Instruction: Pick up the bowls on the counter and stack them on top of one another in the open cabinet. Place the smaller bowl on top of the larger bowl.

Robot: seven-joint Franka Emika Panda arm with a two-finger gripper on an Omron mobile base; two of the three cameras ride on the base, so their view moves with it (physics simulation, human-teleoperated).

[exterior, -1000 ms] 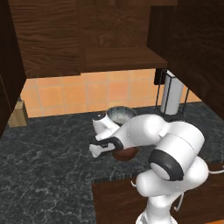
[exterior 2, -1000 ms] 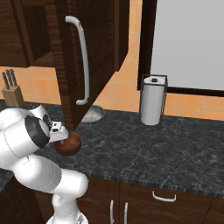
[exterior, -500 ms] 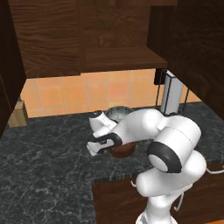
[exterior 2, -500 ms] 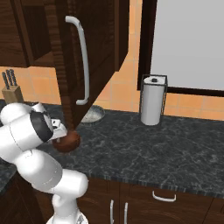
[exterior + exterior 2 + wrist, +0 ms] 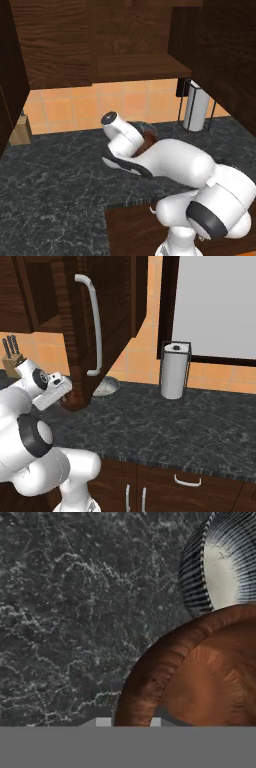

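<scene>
gripper (image 5: 129, 722) closing tight on rim of the smaller bowl (image 5: 200, 672) | bowl sitting over the counter (image 5: 65, 612), near the larger bowl (image 5: 220, 562) | risk: thin rim grip slipping, bowl tilting, or clipping the cabinet (image 5: 135, 65) shelf while lifting

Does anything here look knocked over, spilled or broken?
Nothing stands out. The brown wooden bowl sits upright in the gripper, the grey-blue bowl upright beside it on the dark counter, with no spills.
</scene>
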